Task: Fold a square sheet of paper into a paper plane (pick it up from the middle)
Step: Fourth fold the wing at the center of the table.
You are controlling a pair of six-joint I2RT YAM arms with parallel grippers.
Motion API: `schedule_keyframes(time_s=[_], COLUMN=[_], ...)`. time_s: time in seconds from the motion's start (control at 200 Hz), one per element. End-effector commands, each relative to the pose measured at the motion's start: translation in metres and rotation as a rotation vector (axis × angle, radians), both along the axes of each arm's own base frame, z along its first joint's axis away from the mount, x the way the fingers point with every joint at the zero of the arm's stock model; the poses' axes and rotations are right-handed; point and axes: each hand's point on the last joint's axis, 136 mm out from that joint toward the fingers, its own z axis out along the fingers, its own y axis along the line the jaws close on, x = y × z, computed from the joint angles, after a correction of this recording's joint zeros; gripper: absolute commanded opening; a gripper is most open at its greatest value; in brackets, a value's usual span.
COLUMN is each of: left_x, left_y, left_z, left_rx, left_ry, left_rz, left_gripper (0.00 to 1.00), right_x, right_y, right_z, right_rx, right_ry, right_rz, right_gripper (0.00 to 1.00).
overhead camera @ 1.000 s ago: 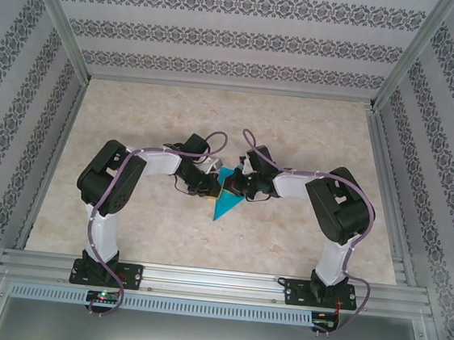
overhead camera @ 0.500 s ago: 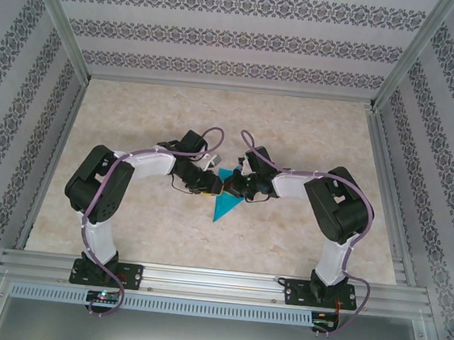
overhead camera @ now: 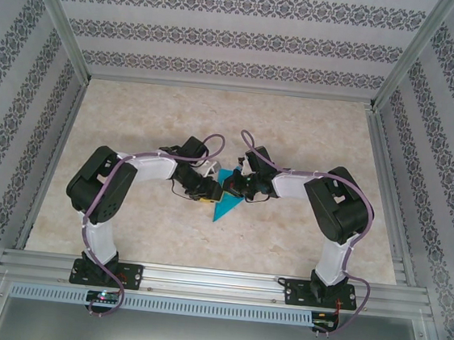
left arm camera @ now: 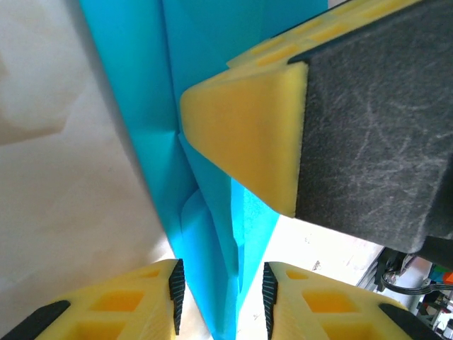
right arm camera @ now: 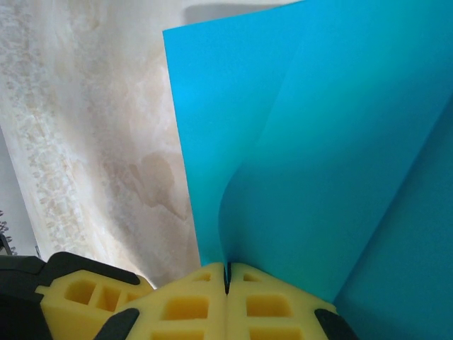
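Mid-frame, the right end effector (right arm camera: 226, 278) clamps the folded paper (overhead camera: 225, 205) by its edge, steadying it over the surface (overhead camera: 311, 146), while the left end effector (left arm camera: 221, 294) straddles it with jaws parted, seemingly ready to re-grip.

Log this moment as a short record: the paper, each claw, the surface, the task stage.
paper: thin cyan-blue sheet of paper, creased and partly folded, between the two claws near the table's middle
left arm: left claw open, a fold of the paper standing between its fingers, unclamped
right arm: right claw shut on the paper's edge
surface: beige marbled table top
stage: plane not yet formed
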Motion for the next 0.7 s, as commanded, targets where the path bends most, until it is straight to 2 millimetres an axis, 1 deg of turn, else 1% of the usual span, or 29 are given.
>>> schedule_keyframes(time_s=[0.0,0.275,0.43,0.584,0.694], left_x=[-0.002,-0.002,-0.002,-0.003,-0.004], left_y=[-0.005,-0.007,-0.005,-0.002,0.0], left_z=[-0.01,-0.017,-0.024,-0.028,-0.03], left_rx=[0.002,0.01,0.028,0.049,0.061], left_ry=[0.009,0.015,0.021,0.022,0.022], left_rz=[-0.003,-0.005,-0.008,-0.012,-0.014], left_gripper=[0.37,0.25,0.15,0.09,0.08], right_x=[-0.002,-0.002,-0.002,-0.001,0.002], right_y=[0.005,0.005,0.005,0.005,0.005], right_z=[0.001,0.003,0.006,0.012,0.018], right_rx=[0.004,0.012,0.018,0.022,0.029], right_ry=[0.004,0.002,-0.006,-0.019,-0.032], right_rz=[0.007,0.005,0.006,0.007,0.005], right_gripper=[0.03,0.03,0.05,0.09,0.14])
